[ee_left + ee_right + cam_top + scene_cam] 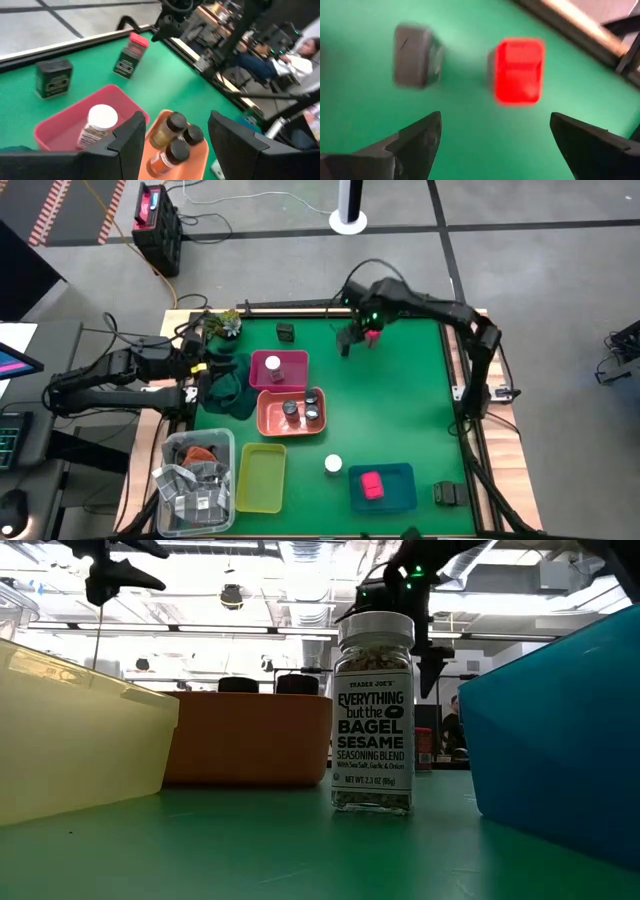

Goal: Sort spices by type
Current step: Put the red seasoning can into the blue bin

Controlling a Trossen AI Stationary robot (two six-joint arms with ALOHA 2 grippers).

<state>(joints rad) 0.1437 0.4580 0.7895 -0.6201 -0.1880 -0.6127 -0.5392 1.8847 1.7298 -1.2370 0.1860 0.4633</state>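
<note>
My right gripper (352,338) hangs open over the table's far middle, pointing down, with nothing between its fingers (495,140). Just below it stand a pink-topped box (519,70) and, farther left, a dark box (417,56), both on the green mat. A white-capped jar (273,366) stands in the pink tray (295,360). Black-lidded jars (300,410) stand in the orange tray (265,418). Another pink box (371,485) lies in the blue tray (400,495). A white-capped jar (373,710) stands alone near the front. My left gripper (177,145) waits open at the left edge.
A yellow tray (262,477) and a clear bin of grey packets (195,480) sit at the near left. A dark box (445,493) stands near the right front corner. A dark green cloth (228,385) and a small plant (222,325) are by the left arm.
</note>
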